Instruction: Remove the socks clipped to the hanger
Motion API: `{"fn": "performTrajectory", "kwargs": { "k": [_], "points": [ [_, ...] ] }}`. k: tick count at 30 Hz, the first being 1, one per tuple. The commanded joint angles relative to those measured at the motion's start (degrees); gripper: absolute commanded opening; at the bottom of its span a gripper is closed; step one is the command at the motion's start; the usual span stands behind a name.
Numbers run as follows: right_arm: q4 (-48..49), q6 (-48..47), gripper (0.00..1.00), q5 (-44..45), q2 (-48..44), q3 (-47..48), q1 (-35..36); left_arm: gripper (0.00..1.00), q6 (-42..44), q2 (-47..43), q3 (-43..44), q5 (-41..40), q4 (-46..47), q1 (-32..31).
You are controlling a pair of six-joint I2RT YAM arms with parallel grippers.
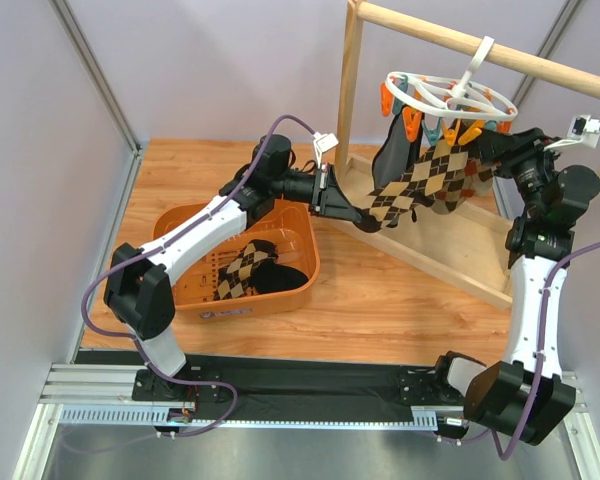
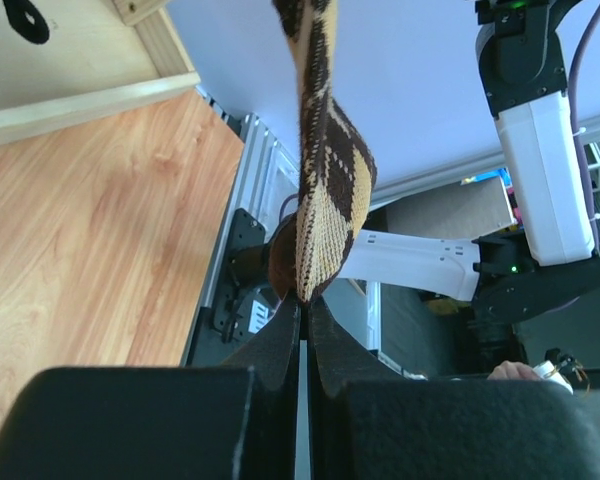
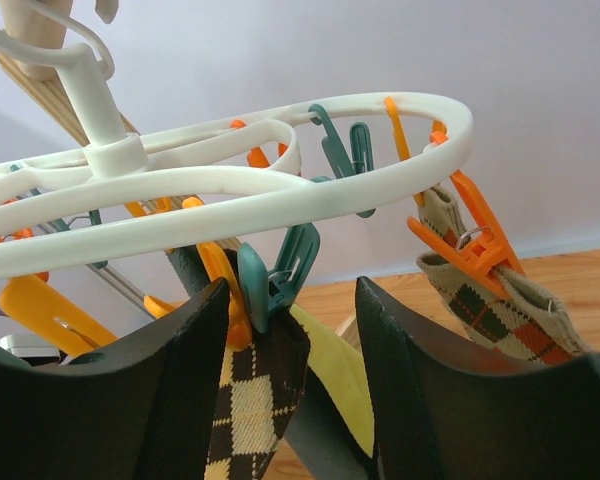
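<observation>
The white ring hanger (image 1: 450,95) hangs by its hook from a wooden rail, with several socks clipped under it. My left gripper (image 1: 360,214) is shut on the toe of a brown-and-tan argyle sock (image 1: 405,185) that stretches down and left from its clip. In the left wrist view the fingertips (image 2: 305,305) pinch that sock (image 2: 330,190). My right gripper (image 3: 292,290) stands open just below the hanger (image 3: 230,190), its fingers on either side of a teal clip (image 3: 280,272) that holds a dark argyle sock (image 3: 250,400). A yellow-and-black sock (image 3: 340,370) hangs behind it.
An orange basket (image 1: 300,235) on the table's left holds an argyle sock (image 1: 238,272) and a black one (image 1: 275,275). The wooden frame's post (image 1: 351,90) and base beam (image 1: 450,262) stand around the hanger. An orange clip (image 3: 475,235) grips a tan argyle sock (image 3: 490,315) at the right.
</observation>
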Motion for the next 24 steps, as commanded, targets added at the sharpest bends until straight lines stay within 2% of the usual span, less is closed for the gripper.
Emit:
{"fn": "performTrajectory", "kwargs": {
  "k": [1, 10, 17, 18, 19, 22, 24],
  "points": [
    [4.7, 0.6, 0.55, -0.2, 1.1, 0.5, 0.1, 0.00, 1.0, -3.2, -1.5, -0.1, 0.8, -0.3],
    [11.1, 3.5, 0.56, -2.1, 2.8, -0.8, 0.2, 0.00, 0.6, -4.1, -1.9, 0.2, 0.8, -0.3],
    [12.4, 5.5, 0.55, -2.5, 2.4, -1.6, 0.1, 0.00, 0.8, -3.4, -1.4, 0.4, 0.8, -0.3],
    [10.8, 5.2, 0.55, -2.1, 2.1, -0.3, 0.2, 0.00, 0.7, -3.0, -1.2, 0.5, 0.8, -0.3],
    [4.5, 4.8, 0.55, -1.6, 1.8, 0.6, 0.1, 0.00, 0.8, -2.9, -0.7, 0.4, 0.7, -0.3],
    [-5.8, 1.6, 0.55, -0.4, 0.0, 3.3, 0.1, 0.00, 1.7, -2.2, 0.5, -0.1, -1.2, -0.3],
    [-9.6, -0.7, 0.56, -0.3, -2.2, 3.7, 0.1, 0.00, 3.1, -2.0, 0.7, -1.3, -3.0, -0.3]
  ]
}}
